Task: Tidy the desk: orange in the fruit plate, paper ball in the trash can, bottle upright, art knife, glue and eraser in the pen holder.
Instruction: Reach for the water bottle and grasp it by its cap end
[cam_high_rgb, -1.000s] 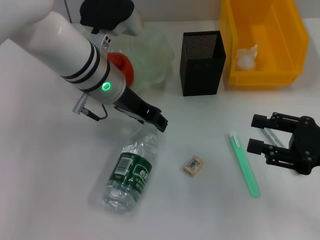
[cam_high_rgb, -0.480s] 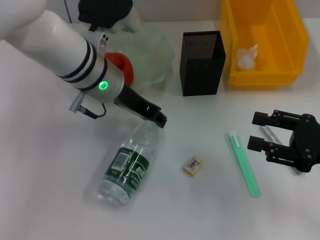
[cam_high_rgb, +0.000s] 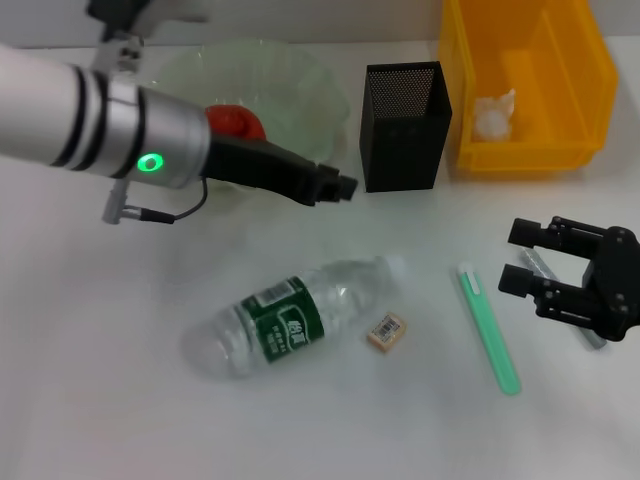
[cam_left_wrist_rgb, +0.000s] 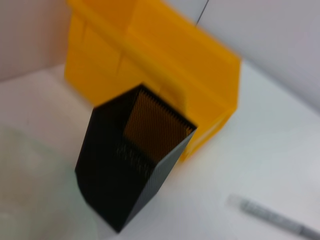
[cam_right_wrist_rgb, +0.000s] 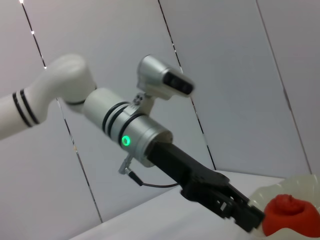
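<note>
Head view: the bottle (cam_high_rgb: 290, 323) is lying on its side on the bench (cam_high_rgb: 90, 400), cap close beside the eraser (cam_high_rgb: 386, 331). The left tool (cam_high_rgb: 340, 186) is hovering above the bench between the fruit plate (cam_high_rgb: 290, 90), where the orange (cam_high_rgb: 236, 122) is sitting, and the pen holder (cam_high_rgb: 402, 125); I cannot tell how far it is gaping. The right tool (cam_high_rgb: 522, 264) is standing spread and empty near the right edge, beside the green art knife (cam_high_rgb: 489, 328). The paper ball (cam_high_rgb: 493, 114) is sitting in the trash can (cam_high_rgb: 590, 110).
</note>
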